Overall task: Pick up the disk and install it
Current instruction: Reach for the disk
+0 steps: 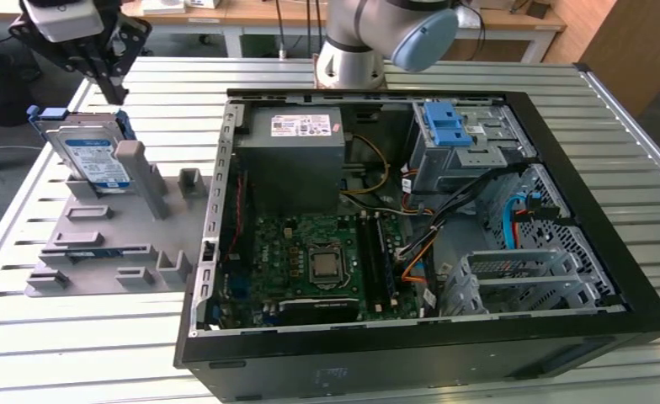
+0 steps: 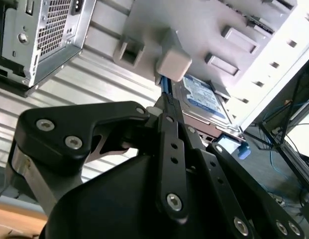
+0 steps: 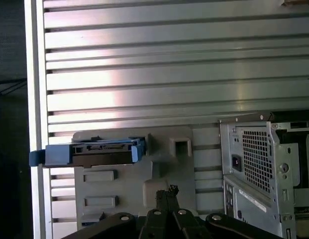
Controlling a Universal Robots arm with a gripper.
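The disk (image 1: 92, 153), silver with a white-and-blue label and a blue bracket, stands on edge in a grey holder (image 1: 105, 244) at the exterior view's left, beside the open computer case. My gripper (image 1: 114, 94) hangs just above and behind the disk's upper edge, apart from it. Its black fingers meet at a point and hold nothing. In the first wrist view the disk's blue-framed edge (image 3: 97, 152) lies ahead of the gripper (image 3: 167, 191). In the second wrist view the gripper (image 2: 165, 99) sits close to the labelled disk (image 2: 204, 97).
The open black computer case (image 1: 599, 210) lies flat on the slatted metal table (image 1: 38, 337). Inside are a grey power-supply box (image 1: 296, 147), a motherboard (image 1: 313, 261) and a drive cage with a light-blue latch (image 1: 448, 126). The arm's base (image 1: 353, 50) stands behind the case.
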